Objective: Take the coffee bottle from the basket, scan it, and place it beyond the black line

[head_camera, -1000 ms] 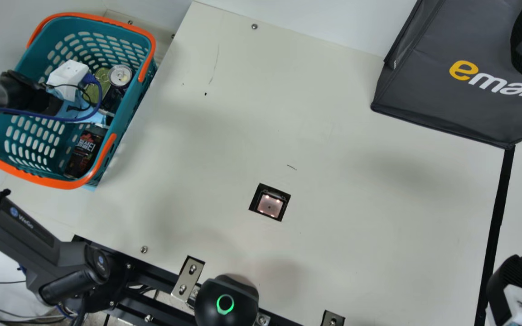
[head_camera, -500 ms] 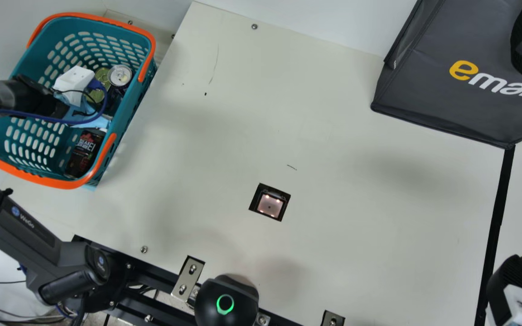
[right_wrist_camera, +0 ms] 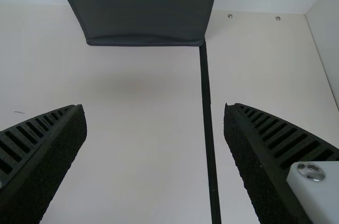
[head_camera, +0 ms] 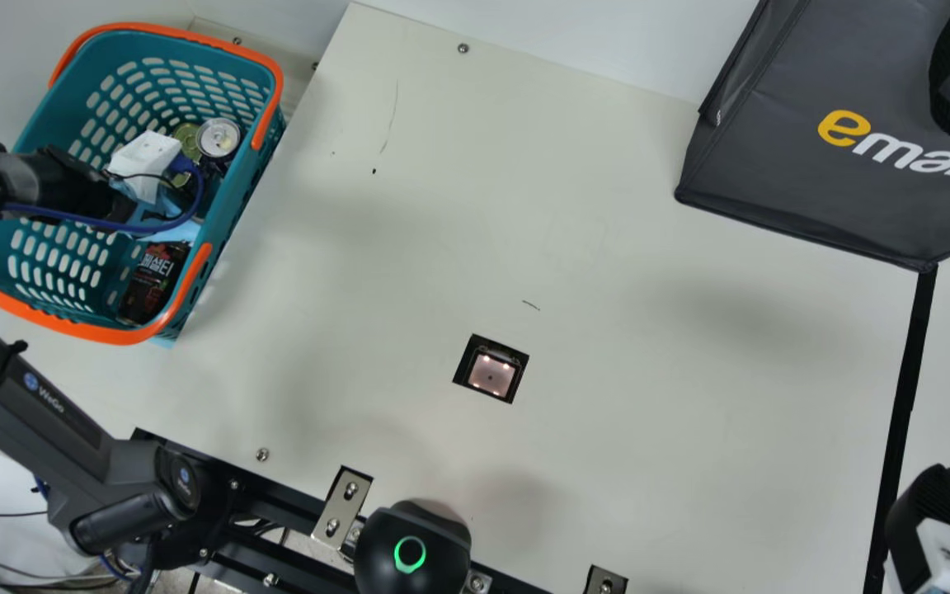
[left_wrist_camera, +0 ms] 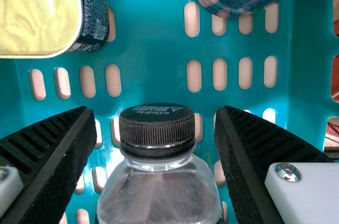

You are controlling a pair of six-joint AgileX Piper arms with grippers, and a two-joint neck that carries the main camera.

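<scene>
My left gripper (head_camera: 145, 161) is inside the teal basket (head_camera: 124, 337) in the main view, its fingertips hidden. The dark-labelled coffee bottle (head_camera: 148, 285) lies at the basket's near right corner, its upper end covered. In the left wrist view my left gripper (left_wrist_camera: 153, 112) stands open, with the black cap and clear neck of the bottle (left_wrist_camera: 157, 128) between its fingers and gaps on both sides. At the main view's lower right is my right gripper (head_camera: 933, 516); the right wrist view shows this gripper (right_wrist_camera: 154, 110) open and holding nothing. The black line (head_camera: 906, 404) runs down the table's right.
A silver-topped can (head_camera: 218, 138) and a yellow-lidded tin (left_wrist_camera: 39, 9) share the basket. The scanner window (head_camera: 491, 373) sits mid-table. A dark bag (head_camera: 805, 181) stands at the back right, and a black device (head_camera: 413, 549) at the near edge.
Inside the basket, my left gripper has shifted a little right and toward the near side. The bottle and the right arm have stayed where they were.
</scene>
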